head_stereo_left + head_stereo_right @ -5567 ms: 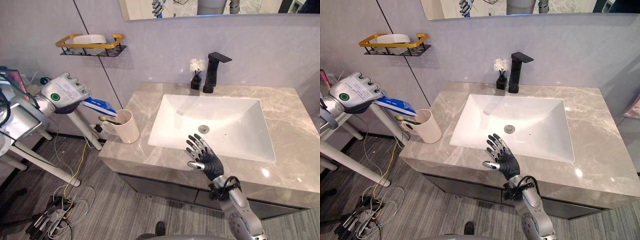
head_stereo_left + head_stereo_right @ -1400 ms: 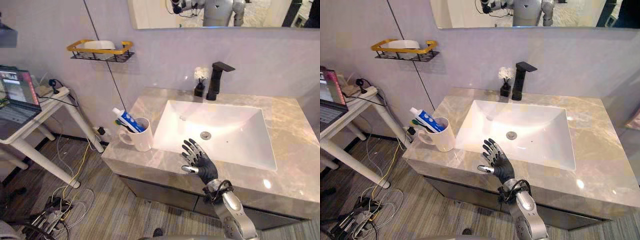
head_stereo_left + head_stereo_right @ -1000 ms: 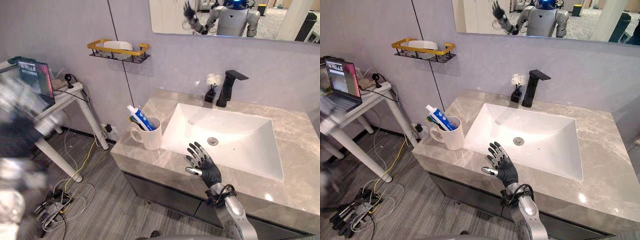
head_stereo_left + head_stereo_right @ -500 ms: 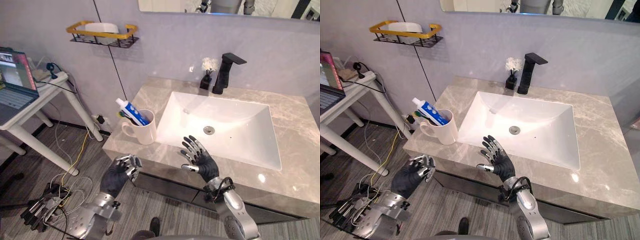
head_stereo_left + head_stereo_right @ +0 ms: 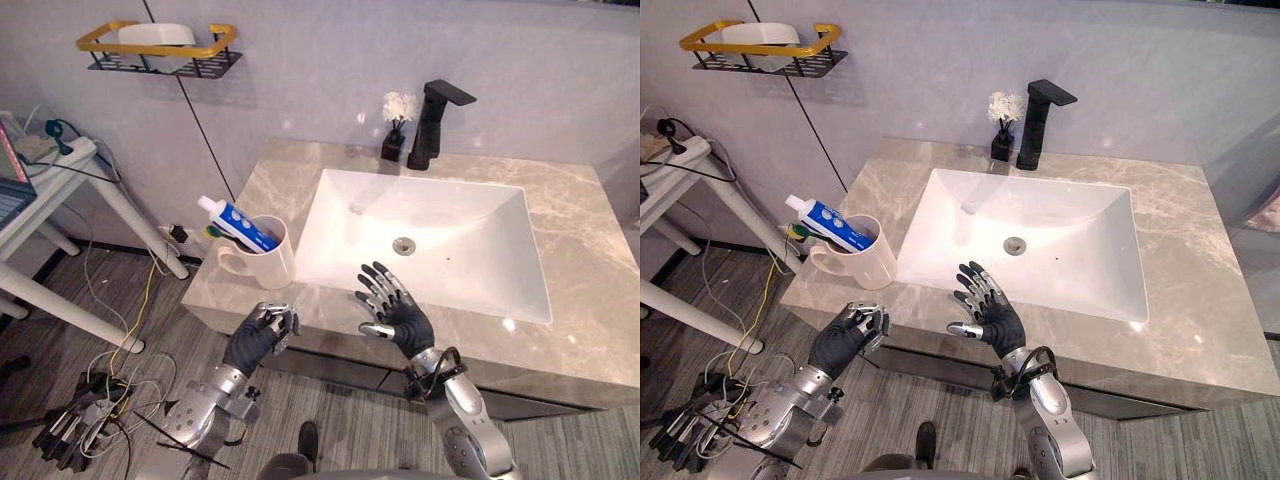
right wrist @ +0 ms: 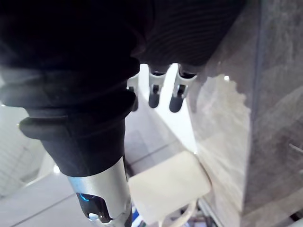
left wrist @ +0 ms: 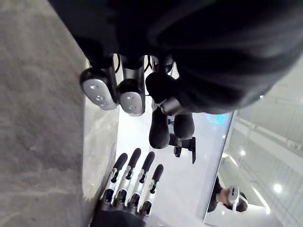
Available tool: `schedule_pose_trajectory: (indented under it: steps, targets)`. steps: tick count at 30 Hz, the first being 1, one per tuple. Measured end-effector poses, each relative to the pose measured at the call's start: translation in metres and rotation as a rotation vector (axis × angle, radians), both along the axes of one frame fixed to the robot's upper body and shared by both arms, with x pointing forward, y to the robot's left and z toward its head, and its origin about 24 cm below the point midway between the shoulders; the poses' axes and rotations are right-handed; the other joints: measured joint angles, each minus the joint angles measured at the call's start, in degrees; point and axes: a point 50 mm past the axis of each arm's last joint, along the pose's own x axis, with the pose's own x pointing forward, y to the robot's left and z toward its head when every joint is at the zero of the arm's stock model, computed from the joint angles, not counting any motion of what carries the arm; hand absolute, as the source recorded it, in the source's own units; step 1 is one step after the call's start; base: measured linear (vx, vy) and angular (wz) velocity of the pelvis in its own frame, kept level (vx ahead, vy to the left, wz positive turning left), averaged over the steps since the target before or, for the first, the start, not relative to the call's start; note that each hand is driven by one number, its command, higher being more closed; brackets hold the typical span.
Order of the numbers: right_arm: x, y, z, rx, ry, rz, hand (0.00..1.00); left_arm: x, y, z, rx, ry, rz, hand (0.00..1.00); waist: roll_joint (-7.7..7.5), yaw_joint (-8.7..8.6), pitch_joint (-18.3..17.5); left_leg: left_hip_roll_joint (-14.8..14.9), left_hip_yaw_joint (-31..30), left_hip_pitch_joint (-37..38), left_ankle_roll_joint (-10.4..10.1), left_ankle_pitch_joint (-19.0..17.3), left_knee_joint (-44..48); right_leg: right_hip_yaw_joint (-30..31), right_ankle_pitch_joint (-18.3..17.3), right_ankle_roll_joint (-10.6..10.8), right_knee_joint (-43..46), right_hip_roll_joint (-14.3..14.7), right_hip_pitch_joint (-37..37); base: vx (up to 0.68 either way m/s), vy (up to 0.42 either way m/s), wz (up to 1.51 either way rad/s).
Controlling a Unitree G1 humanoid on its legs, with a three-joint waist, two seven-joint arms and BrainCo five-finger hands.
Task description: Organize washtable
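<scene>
Your mug (image 5: 268, 260) stands upright on the left front corner of the countertop (image 5: 580, 250), just beside the sink (image 5: 450, 235), handle turned to the left. One toothpaste tube (image 5: 238, 224) leans out of it, tilted to the left with its white cap high.

Neither hand touches the mug. Your left hand (image 5: 260, 337) hangs at the front edge of the counter, just in front of the mug and apart from it. Its fingers (image 7: 131, 96) are curled in toward the palm with nothing between them, as its own wrist view shows.

Your right hand (image 5: 397, 312) is over the strip of stone between the sink and the counter's front edge, to the right of the mug and well clear of it. Its fingers (image 5: 973, 283) are straight and fanned apart, pointing toward the basin – nothing in its grasp. The right wrist view shows the mug (image 6: 169, 187) past those straight fingers, apart from them.

Counted, you have:
- one mug and one tube on the counter
- one black tap (image 5: 436, 122) at the back of the basin
- one small black vase of white flowers (image 5: 396, 128) just left of the tap
- one wall shelf (image 5: 100, 40) with a gold rim, up on the left, holding one white dish (image 5: 155, 34)
- two hands – one curled shut, one spread
</scene>
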Motion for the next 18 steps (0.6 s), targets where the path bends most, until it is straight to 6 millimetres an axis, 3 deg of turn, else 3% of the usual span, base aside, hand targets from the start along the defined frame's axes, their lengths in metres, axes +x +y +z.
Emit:
schedule_pose_trajectory:
  steps: [9,18]
  targets:
    - [0.001,-0.001,0.001,0.015,0.004,-0.014,0.0,0.008,0.002,-0.008,0.037,0.01,0.03,1.0,-0.35,-1.19,0.2,0.2,0.6,-0.1,0.0,0.0,0.0,0.6,0.7,0.0,-0.9,0.2,0.0,0.0,0.002,-0.03]
    - [0.001,-0.002,0.003,0.017,-0.01,-0.014,0.0,0.018,0.004,0.001,0.091,-0.051,0.048,1.0,-1.29,-1.23,0.7,0.3,1.1,-0.4,0.0,-0.1,0.0,1.2,1.2,0.1,-1.4,0.4,-0.4,0.0,0.0,-0.03]
